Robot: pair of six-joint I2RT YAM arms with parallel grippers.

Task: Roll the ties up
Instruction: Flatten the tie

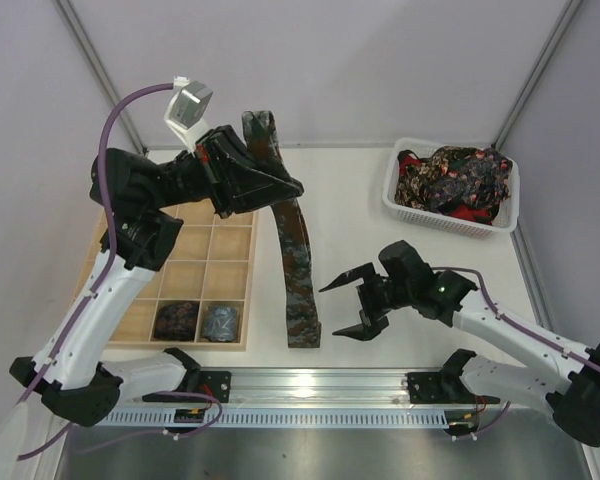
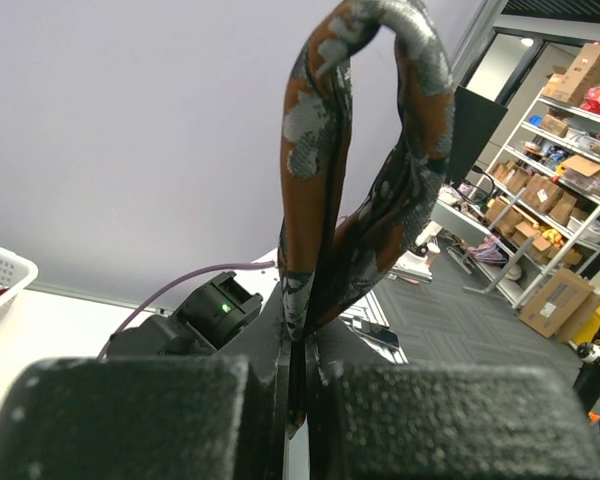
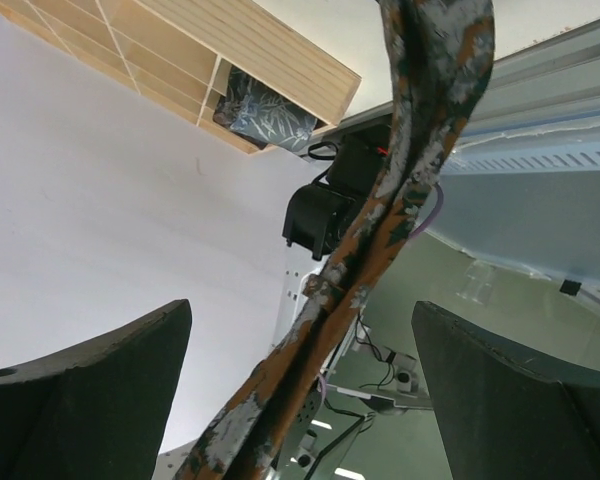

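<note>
**Tie hanging down from the left gripper, its lower end beside the empty right gripper (image 1: 342, 306)**

Right gripper: jaws spread wide, holding nothing, low over the table (image 1: 370, 200), just right of the lower end of the tie (image 1: 298, 262). The tie's long axis runs upward, leaning slightly left. Its upper end is lifted, looped over and clenched in the left gripper (image 1: 280, 186). The right arm is probably the nearer one for starting a roll.
</note>
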